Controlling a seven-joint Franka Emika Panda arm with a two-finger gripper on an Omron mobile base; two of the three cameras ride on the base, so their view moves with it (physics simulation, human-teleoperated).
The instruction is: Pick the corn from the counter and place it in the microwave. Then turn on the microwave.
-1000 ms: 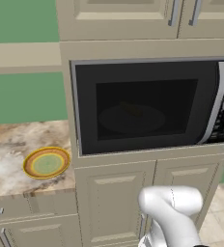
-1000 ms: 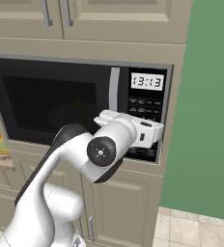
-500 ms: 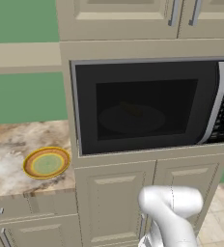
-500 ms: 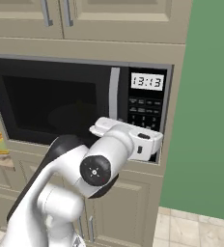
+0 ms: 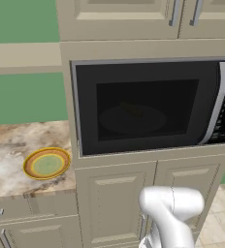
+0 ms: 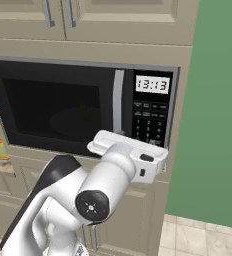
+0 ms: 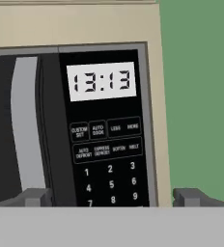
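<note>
The black microwave (image 5: 143, 104) sits built into the beige cabinets with its door shut. Through the dark glass a faint yellowish shape, the corn (image 5: 132, 108), lies on the turntable. My gripper (image 7: 114, 198) is open, nothing between its fingertips (image 7: 36, 197), and it faces the button panel (image 7: 109, 159) below the 13:13 display (image 7: 102, 81). In the right base view my white hand (image 6: 130, 150) hovers just in front of the lower panel (image 6: 150, 122), right of the silver handle (image 6: 118, 100).
The marbled counter (image 5: 12, 160) lies left of the microwave and carries a yellow-rimmed green plate (image 5: 46, 163). Cabinet doors stand above and below the microwave. A green wall (image 6: 218, 110) rises to the right.
My hand has sunk slightly along the button panel, and the elbow has swung lower and slightly leftward. The jaws have stayed open.
</note>
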